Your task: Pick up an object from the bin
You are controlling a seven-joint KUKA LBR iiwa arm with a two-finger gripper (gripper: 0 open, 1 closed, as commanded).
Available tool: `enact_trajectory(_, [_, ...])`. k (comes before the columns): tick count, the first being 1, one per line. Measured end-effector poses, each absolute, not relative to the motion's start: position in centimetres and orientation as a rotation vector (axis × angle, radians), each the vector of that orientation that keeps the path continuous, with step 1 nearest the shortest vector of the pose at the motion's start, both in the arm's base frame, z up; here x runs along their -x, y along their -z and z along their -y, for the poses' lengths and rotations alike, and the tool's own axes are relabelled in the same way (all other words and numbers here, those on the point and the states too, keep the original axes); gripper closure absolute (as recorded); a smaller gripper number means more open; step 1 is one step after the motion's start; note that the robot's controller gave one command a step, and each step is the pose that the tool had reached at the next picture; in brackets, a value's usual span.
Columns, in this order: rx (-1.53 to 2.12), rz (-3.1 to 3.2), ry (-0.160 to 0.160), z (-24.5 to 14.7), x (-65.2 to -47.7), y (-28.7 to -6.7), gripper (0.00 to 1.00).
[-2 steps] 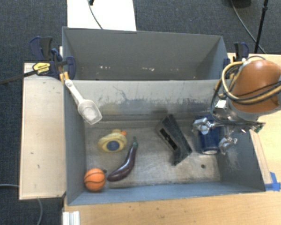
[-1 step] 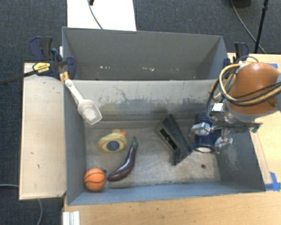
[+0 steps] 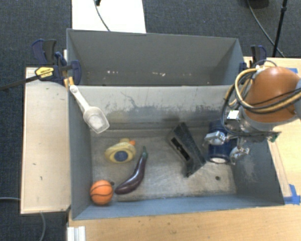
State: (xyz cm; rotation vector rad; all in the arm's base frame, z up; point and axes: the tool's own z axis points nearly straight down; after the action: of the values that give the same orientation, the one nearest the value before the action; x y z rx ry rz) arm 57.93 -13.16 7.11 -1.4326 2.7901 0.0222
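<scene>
Arm (image 3: 271,97) cropped right, blue thing (image 3: 215,137) perhaps half-hidden

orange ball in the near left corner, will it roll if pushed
The orange ball is round, so a push would likely set it rolling, though the bin's left wall and the purple eggplant beside it should soon stop it. It looks like a small toy, so probably light. Its curved sides might slip from an off-centre pinch.

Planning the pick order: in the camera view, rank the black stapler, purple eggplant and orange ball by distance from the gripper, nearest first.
1. Black stapler, mid-bin, beside the gripper.
2. Purple eggplant, lower left.
3. Orange ball, lower-left corner.
</scene>
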Motion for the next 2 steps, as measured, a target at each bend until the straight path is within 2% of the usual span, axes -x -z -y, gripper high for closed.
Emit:
enact_trajectory(1, [1.435, -2.790, -0.022, 13.1, -57.8, -7.4, 1.00])
enact_trajectory(2, [1.440, -2.793, -0.013, 13.3, -57.7, -9.1, 1.00])
